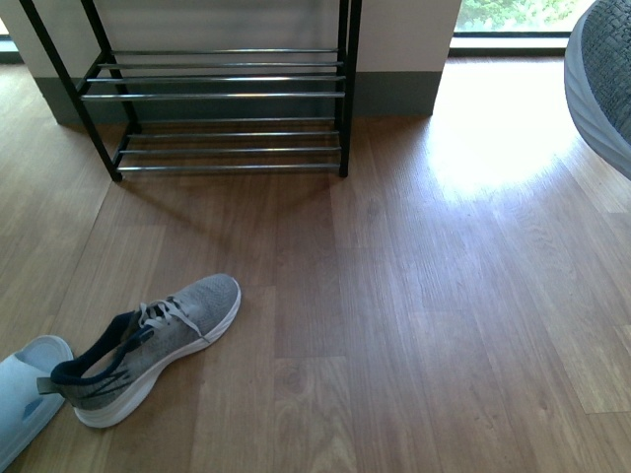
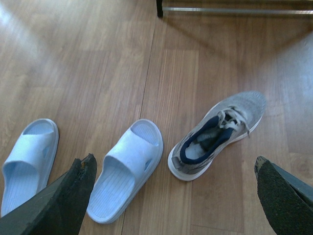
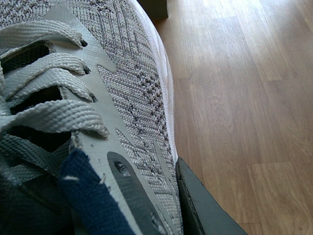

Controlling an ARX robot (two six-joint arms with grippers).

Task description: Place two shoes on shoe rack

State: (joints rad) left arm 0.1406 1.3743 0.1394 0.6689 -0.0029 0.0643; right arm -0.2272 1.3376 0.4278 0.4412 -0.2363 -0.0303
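Right claw [image 3: 166, 196]: pinching the held sneaker [image 1: 601, 79] by its side wall, up in the air at far right.
Left claw [image 2: 174, 163]: spread and empty, hanging over the floor sneaker [image 2: 220, 132] and slides [image 2: 128, 169].
Rack [image 1: 222, 96]: ahead and well left of the held sneaker, its length crosswise; the right arm's reach, I'd judge.

The left gripper [image 2: 174, 160] gapes wide; a grey sneaker [image 2: 222, 129] and one blue slide [image 2: 128, 169] lie between its fingers, a second slide [image 2: 28, 159] outside.

Wood plank floor [image 1: 444, 296], white wall [image 1: 404, 30] with grey baseboard [image 1: 394, 94], window [image 1: 513, 15] far right
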